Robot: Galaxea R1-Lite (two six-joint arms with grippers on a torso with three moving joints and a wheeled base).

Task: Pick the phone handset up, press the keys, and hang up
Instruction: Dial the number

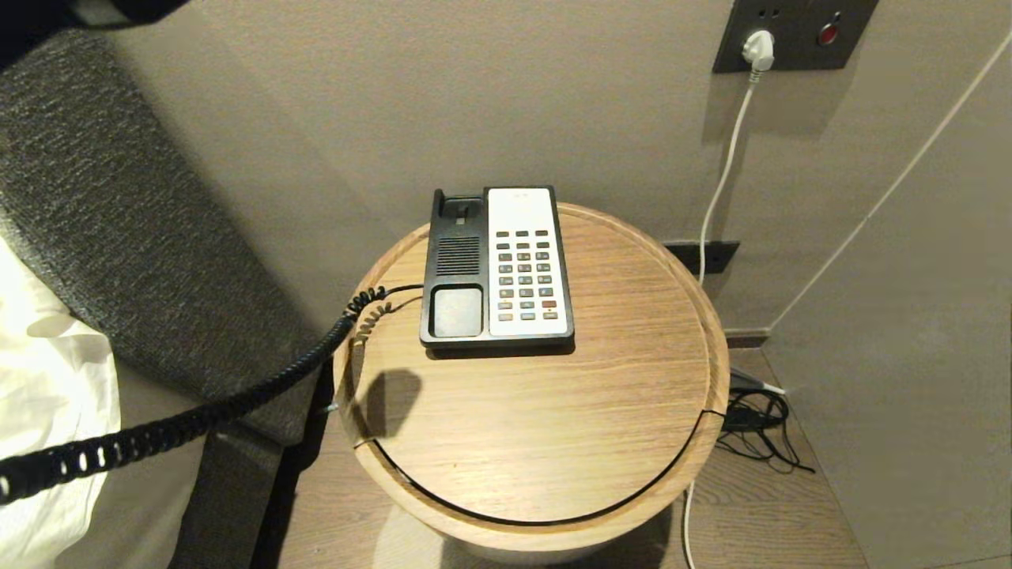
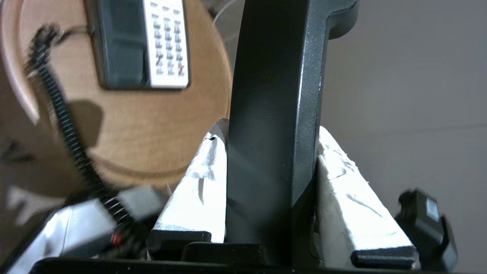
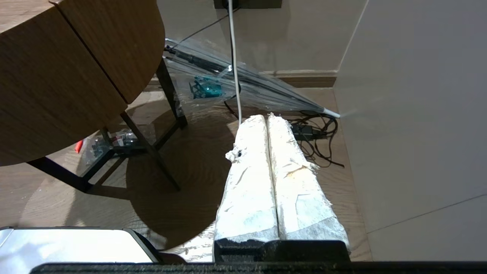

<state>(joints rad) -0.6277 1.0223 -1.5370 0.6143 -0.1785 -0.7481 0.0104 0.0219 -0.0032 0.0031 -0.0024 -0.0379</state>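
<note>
Left: the coiled cord (image 1: 198, 415) runs taut off the left edge of the head view, from the side of the phone base (image 1: 496, 267) toward the left claw (image 2: 272, 152), which is outside that view. In the left wrist view the left claw pinches the phone handset (image 2: 277, 95) across its black shaft, one taped finger (image 2: 198, 182) against each flank. The handset is thus off the base and carried away from the round worktop (image 1: 553, 411), to its left. The stretch of the cord suggests the handset is drawn aside to leave the faceplate free.

Centre: the phone base stands at the far side of the worktop, close to the wall. Its handset cradle (image 1: 457, 273), the only receptacle in the scene, holds nothing; the speaker grille and both recesses lie exposed. Just right of the cradle, the keys (image 1: 524, 273) sit in the white faceplate, one red among the dark ones, with nothing touching them. Judged from this layout, pick-up is done, while pressing and hanging up remain.

Right: a white plug (image 1: 757, 49) and its cable (image 1: 723, 182) hang from a wall socket. The right claw (image 3: 268, 118) is parked low beside the worktop, over the floor, its taped fingers pressed together on nothing.
</note>
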